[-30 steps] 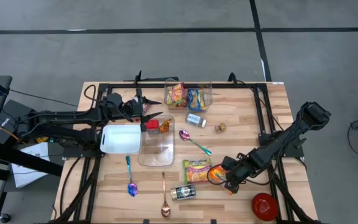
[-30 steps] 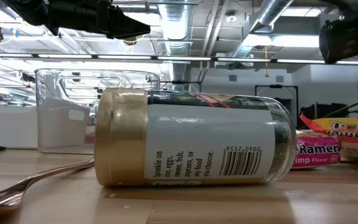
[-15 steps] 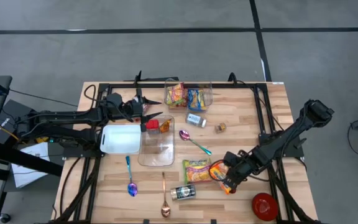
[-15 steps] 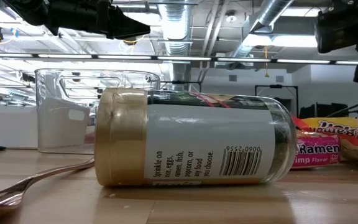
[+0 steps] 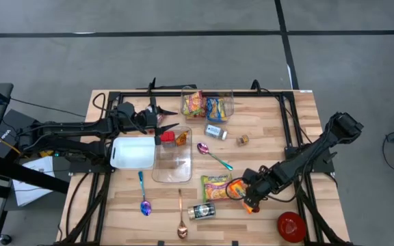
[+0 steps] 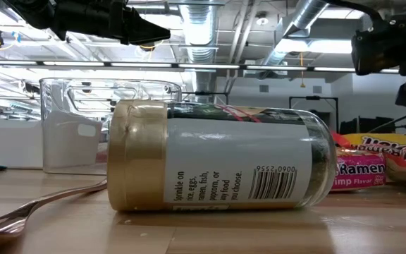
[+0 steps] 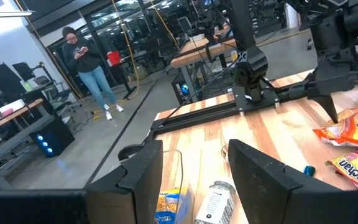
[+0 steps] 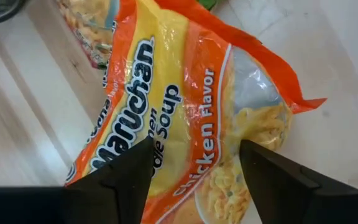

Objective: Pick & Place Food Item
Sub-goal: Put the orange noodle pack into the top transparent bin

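Observation:
An orange ramen pack (image 5: 236, 188) (image 8: 185, 106) lies flat on the table at the near right, partly over a green-and-pink ramen pack (image 5: 215, 186). My right gripper (image 5: 245, 197) (image 8: 194, 186) stands over it, open, both fingers over the pack. My left gripper (image 5: 172, 127) (image 7: 194, 174) hovers open at the far left, above a red item (image 5: 166, 137) and the clear container (image 5: 173, 162), with nothing between its fingers. My right gripper comes at the orange pack from above, its fingers (image 8: 120, 180) apart over the pack's printed face (image 8: 166, 124). I cannot tell whether they touch it. The pack lies on the table.
A lying jar (image 5: 202, 211) (image 6: 217, 166) sits near the front edge. A red bowl (image 5: 291, 225), spoons (image 5: 144, 198), a white lid (image 5: 132, 152), a small bottle (image 5: 215, 132) and a far container of snack packs (image 5: 207, 106) surround the spot. A person (image 7: 89, 68) stands beyond the table.
My right gripper has shifted a little toward the table's far edge over the orange pack. In the low view the pack's end at the right now lies lower and farther left than a second ago.

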Robot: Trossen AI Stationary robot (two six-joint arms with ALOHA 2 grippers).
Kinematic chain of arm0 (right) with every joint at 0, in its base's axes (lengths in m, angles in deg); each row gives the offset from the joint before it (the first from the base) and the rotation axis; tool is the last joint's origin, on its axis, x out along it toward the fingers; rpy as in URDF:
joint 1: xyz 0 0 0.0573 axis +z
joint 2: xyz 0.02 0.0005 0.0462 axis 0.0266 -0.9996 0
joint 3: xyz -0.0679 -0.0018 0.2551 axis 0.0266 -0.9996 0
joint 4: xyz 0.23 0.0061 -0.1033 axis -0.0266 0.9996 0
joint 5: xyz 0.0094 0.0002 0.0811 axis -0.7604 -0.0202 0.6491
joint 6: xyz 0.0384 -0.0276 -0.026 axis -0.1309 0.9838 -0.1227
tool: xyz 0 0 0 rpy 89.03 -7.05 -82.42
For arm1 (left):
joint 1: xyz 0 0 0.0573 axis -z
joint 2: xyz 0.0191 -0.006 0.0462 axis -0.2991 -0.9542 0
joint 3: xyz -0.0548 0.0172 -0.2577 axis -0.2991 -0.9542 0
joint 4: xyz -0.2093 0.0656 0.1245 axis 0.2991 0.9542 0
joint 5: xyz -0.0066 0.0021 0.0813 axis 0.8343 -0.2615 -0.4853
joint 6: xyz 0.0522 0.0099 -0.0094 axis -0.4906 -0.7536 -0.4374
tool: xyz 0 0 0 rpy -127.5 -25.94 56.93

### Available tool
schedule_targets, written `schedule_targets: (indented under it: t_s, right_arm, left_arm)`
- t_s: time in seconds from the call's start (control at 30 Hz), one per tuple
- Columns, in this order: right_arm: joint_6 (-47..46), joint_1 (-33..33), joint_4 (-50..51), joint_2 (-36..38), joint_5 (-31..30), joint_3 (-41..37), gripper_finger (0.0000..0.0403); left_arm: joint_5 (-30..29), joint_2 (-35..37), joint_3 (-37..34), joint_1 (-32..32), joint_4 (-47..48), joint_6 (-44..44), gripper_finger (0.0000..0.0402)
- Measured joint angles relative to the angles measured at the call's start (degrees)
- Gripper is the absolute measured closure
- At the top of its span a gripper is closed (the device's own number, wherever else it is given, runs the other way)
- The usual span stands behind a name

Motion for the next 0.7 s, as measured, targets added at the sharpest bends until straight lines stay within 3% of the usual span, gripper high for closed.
schedule_targets:
  t_s: [0.37, 0.7]
  right_arm:
    - [0.04, 0.00, -1.65, 0.02, 0.74, 0.00, 0.0221]
    - [0.19, 0.02, -1.86, 0.02, 0.76, 0.00, 0.0328]
  left_arm:
    - [0.00, 0.00, 0.00, 0.00, 0.01, -0.07, 0.0225]
    - [0.00, 0.00, 0.00, 0.00, 0.02, -0.07, 0.0225]
